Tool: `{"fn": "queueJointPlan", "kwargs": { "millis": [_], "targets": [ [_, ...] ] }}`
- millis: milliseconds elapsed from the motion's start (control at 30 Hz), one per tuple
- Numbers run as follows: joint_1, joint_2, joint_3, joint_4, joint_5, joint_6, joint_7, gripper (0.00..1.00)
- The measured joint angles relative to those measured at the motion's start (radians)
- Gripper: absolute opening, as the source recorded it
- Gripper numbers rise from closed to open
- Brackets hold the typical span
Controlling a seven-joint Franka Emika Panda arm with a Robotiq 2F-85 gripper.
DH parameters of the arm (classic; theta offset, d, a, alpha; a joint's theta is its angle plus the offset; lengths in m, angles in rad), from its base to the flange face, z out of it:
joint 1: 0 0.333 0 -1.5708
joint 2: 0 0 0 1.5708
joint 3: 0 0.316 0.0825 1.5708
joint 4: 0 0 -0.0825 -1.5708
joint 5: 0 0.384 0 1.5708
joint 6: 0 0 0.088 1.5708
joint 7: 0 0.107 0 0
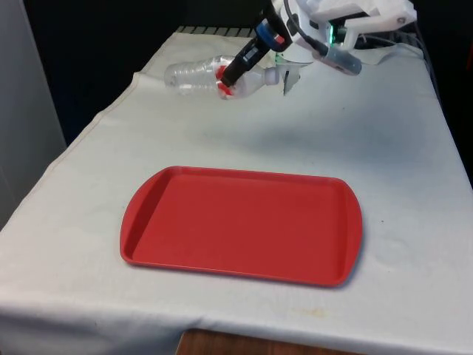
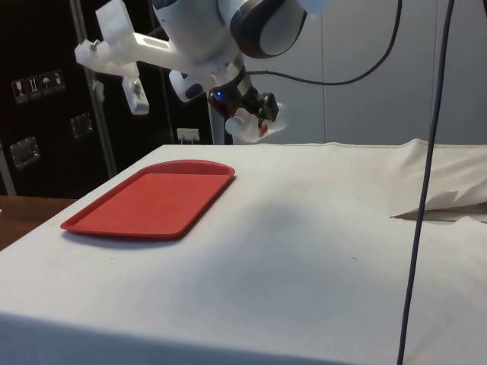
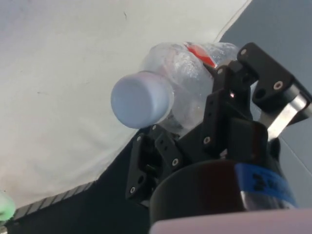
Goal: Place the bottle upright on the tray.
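A clear plastic bottle (image 1: 199,76) with a white cap (image 1: 273,75) and a red label hangs on its side above the far part of the table. My gripper (image 1: 225,80) is shut on the bottle near its shoulder. From the side, the bottle (image 2: 255,124) is lifted off the cloth, beyond the tray's far end. In the wrist view the bottle (image 3: 187,83) sits between the black fingers (image 3: 222,105), its white cap (image 3: 141,100) pointing toward the camera. The red tray (image 1: 240,224) lies flat near the table's front with nothing on it; it appears as the tray (image 2: 152,199) in the side view.
White cloth (image 1: 384,133) covers the whole table. A black cable (image 2: 426,175) hangs down at the side view's right. The cloth is bunched into a fold (image 2: 449,201) near that cable. The table's front edge runs just below the tray.
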Motion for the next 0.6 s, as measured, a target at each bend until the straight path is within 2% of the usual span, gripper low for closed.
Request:
{"fn": "queueJointPlan", "kwargs": {
  "millis": [600],
  "targets": [
    [-0.008, -0.039, -0.018, 0.002, 0.091, 0.052, -0.068, 0.32]
  ]
}}
